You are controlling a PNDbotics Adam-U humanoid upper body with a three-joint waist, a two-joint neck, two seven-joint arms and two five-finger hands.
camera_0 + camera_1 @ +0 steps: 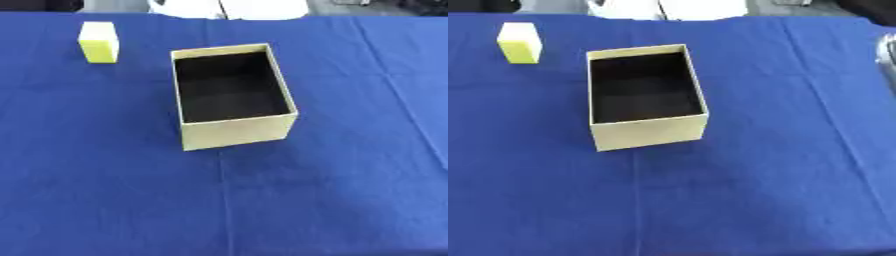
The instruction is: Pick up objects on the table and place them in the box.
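An open rectangular cardboard box (234, 95), tan outside with a dark inside, stands near the middle of a table covered in a blue cloth (332, 190). It looks empty as far as its floor shows. The only loose object is a small yellow block with a paler top (98, 42), upright at the far left, well apart from the box and behind its far left corner.

Neither hand can be made out. A grey, blurred shape (886, 55) enters at the right edge of the right eye view, perhaps part of the right arm, but whether it is a hand, or how its fingers are set, I cannot tell. The left hand shows in no view.

The task appears to be at its start, with the block not yet picked up. Since the block lies on the left, the left hand seems the natural choice. A good approach would come down from above, fingers and thumb spread wider than the block's narrow sides, closing around its middle so it does not tip. Then lift clear of the box rim before crossing, and release low over the dark interior, not over the wall.
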